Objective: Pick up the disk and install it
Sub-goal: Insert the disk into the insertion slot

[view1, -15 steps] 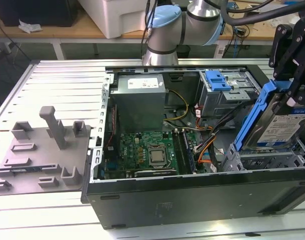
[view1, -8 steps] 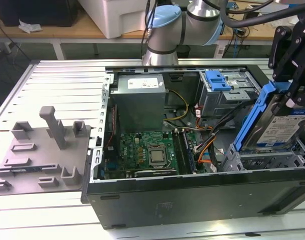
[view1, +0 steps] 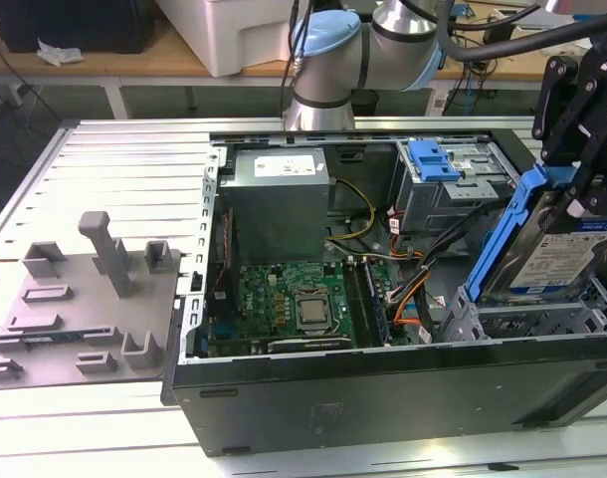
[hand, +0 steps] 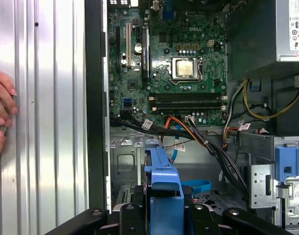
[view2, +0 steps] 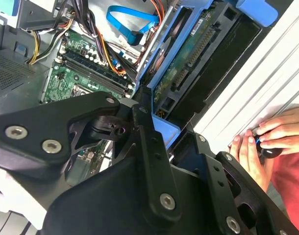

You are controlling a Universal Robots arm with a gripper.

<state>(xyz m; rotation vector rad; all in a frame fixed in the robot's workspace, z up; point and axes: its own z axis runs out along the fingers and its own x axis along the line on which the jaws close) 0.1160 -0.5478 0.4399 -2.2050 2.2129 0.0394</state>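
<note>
1. Gripper and load. The gripper is clenched on the disk, holding it by the upper end of its blue bracket. In the first wrist view the bracket runs straight out from between the gripper's black links.

2. Governing relation. The disk hangs directly below the gripper. It is tilted, not level. Its long axis slopes down from the gripper toward the drive cage at the exterior view's right end of the computer case. The lower end sits at the cage mouth; whether it touches the cage cannot be told. In the second wrist view the disk's circuit-board face is turned toward the case wall.

3. Case interior. Orange and black cables pass just beside the cage. Beyond them lie the motherboard with its processor socket, then the grey power supply. A bare blue tab sits on the upper bay, well apart from the disk.

4. Surface. The case lies on its side, open, on a slatted aluminium bench. A grey fixture plate with upright holders rests on the bench at the exterior view's left.

5. Room. A person's hand rests on the bench slats beside the case, around a small dark object. The arm's base stands behind the case, and a wooden-topped table lies farther back.
</note>
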